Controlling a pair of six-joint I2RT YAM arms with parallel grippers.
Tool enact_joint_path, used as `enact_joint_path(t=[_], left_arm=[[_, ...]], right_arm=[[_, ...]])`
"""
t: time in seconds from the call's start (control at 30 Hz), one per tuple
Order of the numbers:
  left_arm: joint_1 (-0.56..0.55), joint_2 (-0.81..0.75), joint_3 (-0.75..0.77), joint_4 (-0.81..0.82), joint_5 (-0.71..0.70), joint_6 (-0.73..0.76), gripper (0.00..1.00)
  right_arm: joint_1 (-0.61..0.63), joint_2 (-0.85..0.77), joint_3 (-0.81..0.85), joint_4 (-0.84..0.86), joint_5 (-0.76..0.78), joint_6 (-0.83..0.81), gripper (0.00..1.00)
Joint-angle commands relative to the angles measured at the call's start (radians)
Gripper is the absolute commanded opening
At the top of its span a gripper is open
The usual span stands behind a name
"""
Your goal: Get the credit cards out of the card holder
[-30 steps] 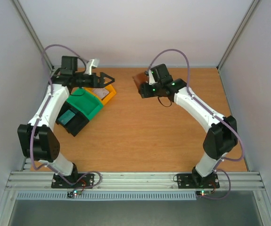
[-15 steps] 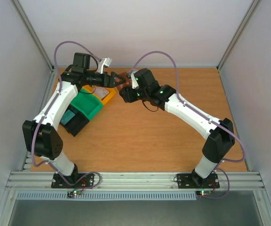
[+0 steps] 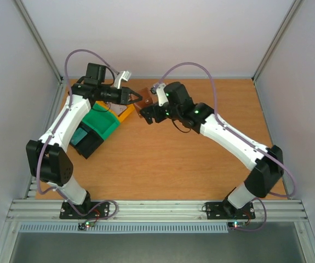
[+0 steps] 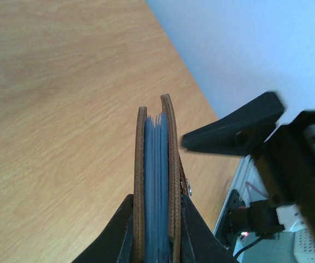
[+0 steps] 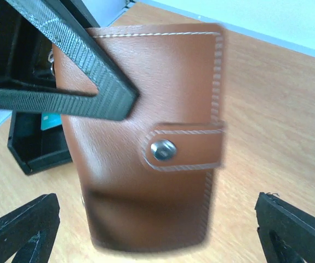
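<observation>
**Holder pinched on the left, open jaws facing its snap side from the right**

The left arm reached along the far side of the table, over the green bin and yellow bin. The left gripper was pressed together on the card holder, one finger on each brown cover. The holder hung in the air, clear of the wood. Its long axis ran across the left fingers. Seen edge-on, it was folded shut, with pale blue leaves between the covers. No credit cards showed.

The holder lay directly ahead of the right gripper, broad face toward it, with the snap tab buttoned across the open edge. The right gripper's fingers were spread wide, one either side of the holder's lower end and touching nothing. The right arm stretched across from its base, wrist levelled at the holder. Being the free arm and already close, it looked best placed to undo the tab first.
</observation>
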Motion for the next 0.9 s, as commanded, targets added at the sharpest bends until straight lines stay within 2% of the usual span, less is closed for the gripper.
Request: enact_joint_path(t=[0.0,0.1,0.17,0.3,0.4,0.47,0.53,0.6,0.73,0.87], left_arm=[[0.003,-0.025,0.083,-0.214,-0.046,0.150,0.00],[0.003,-0.050,0.141,-0.327,-0.132,0.287,0.00],[0.002,-0.077,0.160,-0.377,-0.185,0.354,0.00],[-0.004,-0.138,0.188,-0.548,-0.195,0.492,0.00],[-0.016,-0.217,0.176,-0.720,-0.174,0.629,0.00],[-0.034,-0.284,0.144,-0.817,-0.157,0.751,0.00],[-0.061,-0.367,0.097,-0.860,-0.142,0.843,0.00],[-0.093,-0.460,0.030,-0.808,-0.133,0.884,0.00],[-0.148,-0.609,-0.104,-0.610,-0.087,0.847,0.00],[-0.163,-0.671,-0.174,-0.515,-0.058,0.809,0.00]], right_arm=[[-0.078,-0.154,-0.106,0.010,-0.114,-0.056,0.98],[-0.240,-0.255,-0.207,0.089,-0.500,0.017,0.99],[-0.319,-0.291,-0.235,0.121,-0.703,0.051,0.99],[-0.322,-0.299,-0.180,0.024,-0.734,-0.007,0.99],[-0.308,-0.317,-0.172,0.045,-0.815,-0.009,0.98],[-0.248,-0.351,-0.192,0.079,-0.800,-0.035,0.99],[-0.130,-0.374,-0.200,0.080,-0.732,-0.087,0.98],[-0.040,-0.369,-0.187,0.075,-0.689,-0.120,0.98],[0.042,-0.348,-0.173,0.139,-0.712,-0.080,0.98],[0.121,-0.310,-0.098,0.038,-0.655,-0.169,0.98]])
